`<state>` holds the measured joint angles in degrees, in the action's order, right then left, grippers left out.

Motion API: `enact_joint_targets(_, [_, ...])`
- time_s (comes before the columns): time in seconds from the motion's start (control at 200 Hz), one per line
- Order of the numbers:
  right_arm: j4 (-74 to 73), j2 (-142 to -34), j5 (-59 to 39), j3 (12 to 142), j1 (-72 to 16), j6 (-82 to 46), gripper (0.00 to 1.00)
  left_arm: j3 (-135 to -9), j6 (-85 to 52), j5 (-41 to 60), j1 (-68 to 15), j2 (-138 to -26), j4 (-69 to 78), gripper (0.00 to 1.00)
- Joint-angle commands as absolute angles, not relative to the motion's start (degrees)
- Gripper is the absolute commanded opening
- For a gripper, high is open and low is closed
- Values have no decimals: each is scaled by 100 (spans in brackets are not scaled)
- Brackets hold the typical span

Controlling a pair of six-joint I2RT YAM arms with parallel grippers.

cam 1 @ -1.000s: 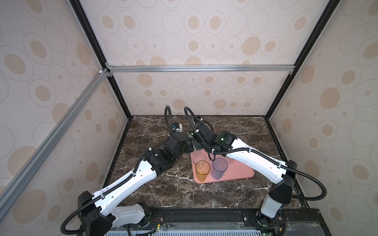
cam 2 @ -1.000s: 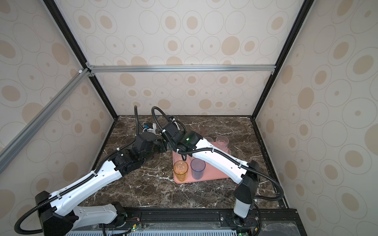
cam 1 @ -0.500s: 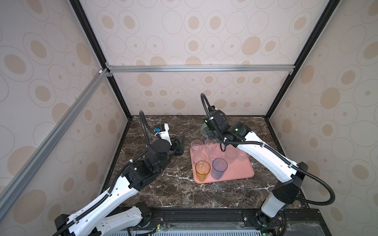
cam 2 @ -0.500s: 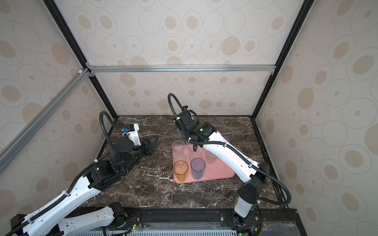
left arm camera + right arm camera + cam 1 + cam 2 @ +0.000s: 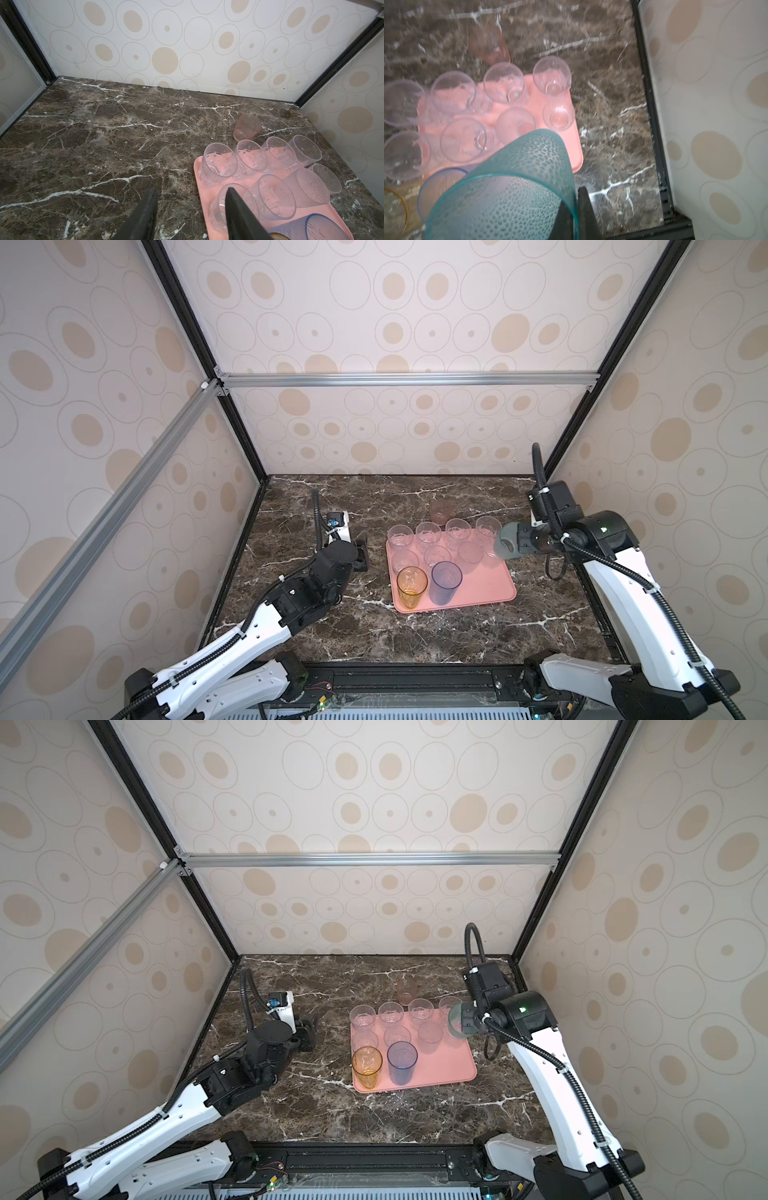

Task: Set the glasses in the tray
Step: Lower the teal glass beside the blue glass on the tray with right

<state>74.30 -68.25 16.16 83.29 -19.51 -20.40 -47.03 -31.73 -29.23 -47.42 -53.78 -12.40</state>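
A dark brown marble surface [image 5: 415,635], streaked with white veins, fills the bottom of the booth. Cream wall panels [image 5: 374,302] printed with tan ovals and thin rings close it in on three sides, framed by black posts [image 5: 183,306] and silver aluminium rails [image 5: 407,379].

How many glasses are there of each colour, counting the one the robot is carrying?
Clear glasses: 7
Frosted whitish glass: 1
Amber glass: 1
Blue glass: 1
Pink glass, off the tray: 1
Teal glass, in the right gripper: 1
Total: 12
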Motion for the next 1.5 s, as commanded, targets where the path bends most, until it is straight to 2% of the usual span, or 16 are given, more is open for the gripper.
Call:
enact_joint_targets(0.0, [7490,-6795,866,7793,-1931,-2364,4,-4711,-3050,-2665,-4782,-5545,-816,53])
enact_joint_targets(0.14, [6863,-6965,487,7106,-1932,-2495,2,-4646,-3102,-2549,-4795,-5588,-722,52])
enact_joint_targets(0.525, [5818,-7631,507,6266,-1934,-2505,1,-4301,-3222,-2628,-4808,-5343,-695,53])
enact_joint_targets(1.03, [5381,-8057,882,6009,-2084,-2481,1,-4307,-3243,-2518,-4817,-5480,-648,52])
enact_joint_targets(1.32, [5528,-8038,966,6001,-2244,-2517,4,-4272,-3230,-2575,-4816,-5449,-648,53])
enact_joint_targets(1.495, [5626,-8016,942,6020,-2266,-2549,9,-4300,-3208,-2514,-4816,-5504,-606,53])
